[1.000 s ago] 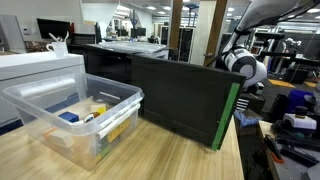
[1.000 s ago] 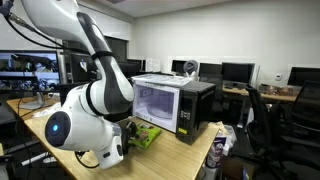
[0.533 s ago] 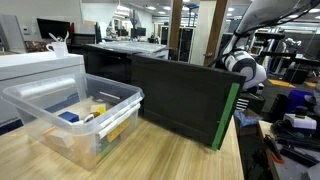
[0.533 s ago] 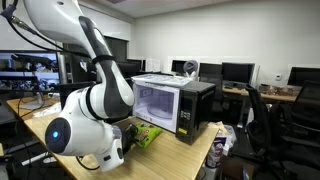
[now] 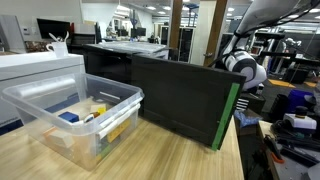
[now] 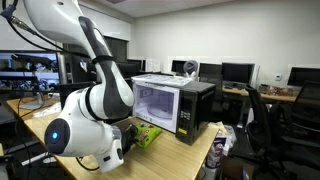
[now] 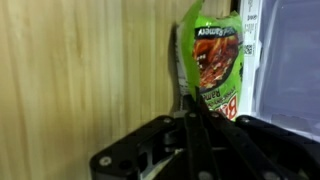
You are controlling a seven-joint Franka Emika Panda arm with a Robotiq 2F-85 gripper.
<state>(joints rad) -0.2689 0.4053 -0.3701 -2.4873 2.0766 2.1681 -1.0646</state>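
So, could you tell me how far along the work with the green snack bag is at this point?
Done: the gripper is at the green snack bag, which lies on the wooden table beside the microwave. In hand: the wrist view shows its fingers apparently closed on the bag's edge. Left: the bag is not yet lifted; it seems to rest on the wood.

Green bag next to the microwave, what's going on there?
A robot arm holds its gripper low at the edge of a green bag. The bag lies on the wooden table, right beside the microwave. The fingers look closed together, but it is hard to tell whether they actually pinch the bag.
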